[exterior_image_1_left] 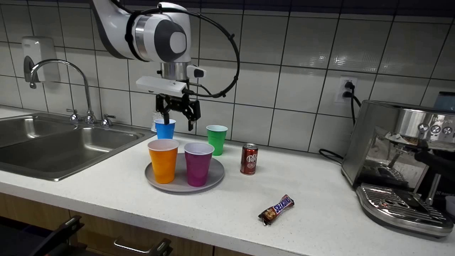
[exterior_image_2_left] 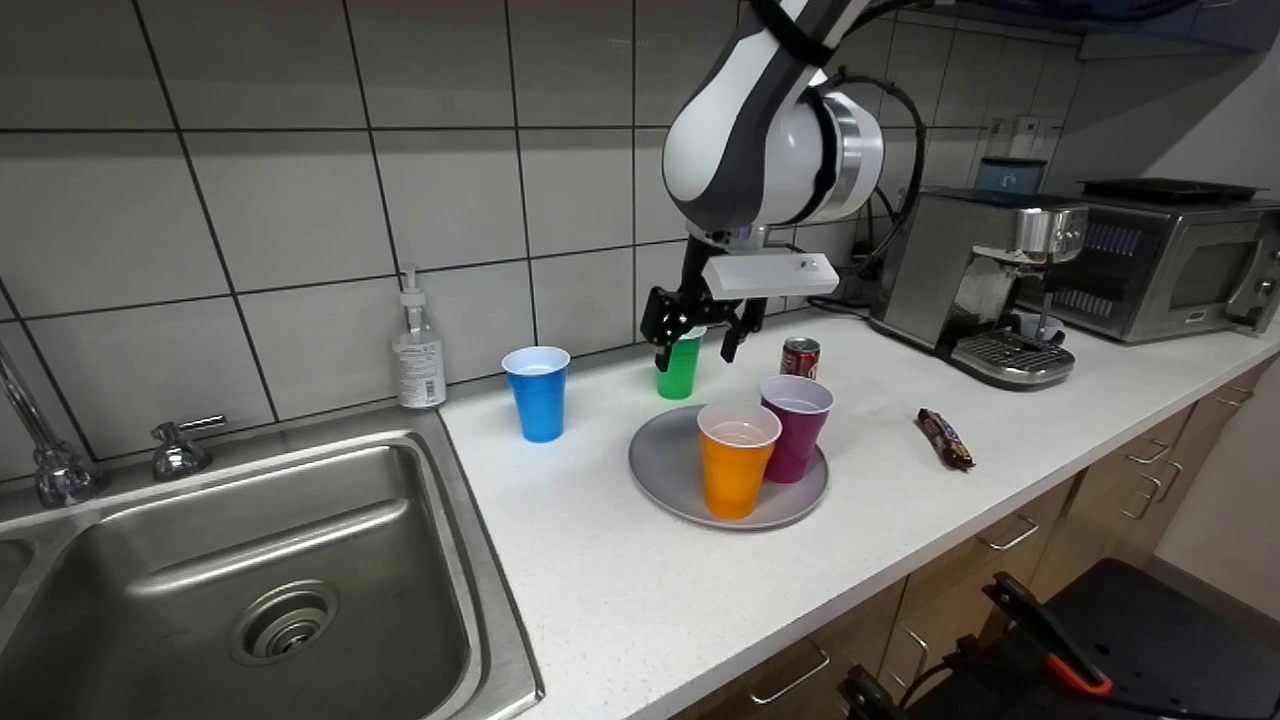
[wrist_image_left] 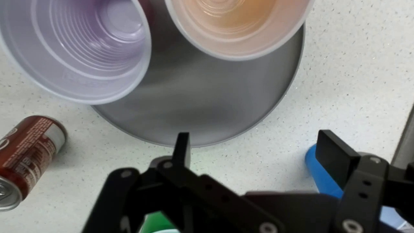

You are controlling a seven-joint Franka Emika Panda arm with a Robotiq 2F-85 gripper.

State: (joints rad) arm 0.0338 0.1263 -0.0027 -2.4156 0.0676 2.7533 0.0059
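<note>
In an exterior view, gripper (exterior_image_1_left: 178, 124) hangs above the tabletop (exterior_image_1_left: 312, 199), fingers pointing down and spread apart, gripping nothing. Nearer the camera, orange cup (exterior_image_1_left: 163, 165) and purple cup (exterior_image_1_left: 198, 166) stand side by side on the plate (exterior_image_1_left: 216, 174), a gap between them. Both upright: long axes vertical, mouths up, walls tapering to the base. Outsides strongly coloured, rims pale. Plate round, flat, plain grey

In an exterior view, blue cup (exterior_image_2_left: 540, 393) stands on the tabletop near the soap bottle (exterior_image_2_left: 418, 365), well apart from the gripper; green cup (exterior_image_2_left: 680, 366) farther along, near the tiled wall (exterior_image_2_left: 450, 190). Same posture: axes vertical, mouths up, pale rims. Orange cup overlaps purple cup from this angle. Candy bar (exterior_image_2_left: 944, 439) lies flat, long axis slanting upper left to lower right, wrapper dark brown

In the wrist view, fingers wide apart, tabletop showing between them. Cups on the plate open toward the lens: purple cup lilac-white inside with fine rings, orange cup pale peach. Blue cup partly hidden by a finger; only a piece of green cup at the bottom edge. Soda can (wrist_image_left: 29, 157), red-brown with white print, beside the plate and not touching it, its top toward lower left here, though upright in both exterior views
</note>
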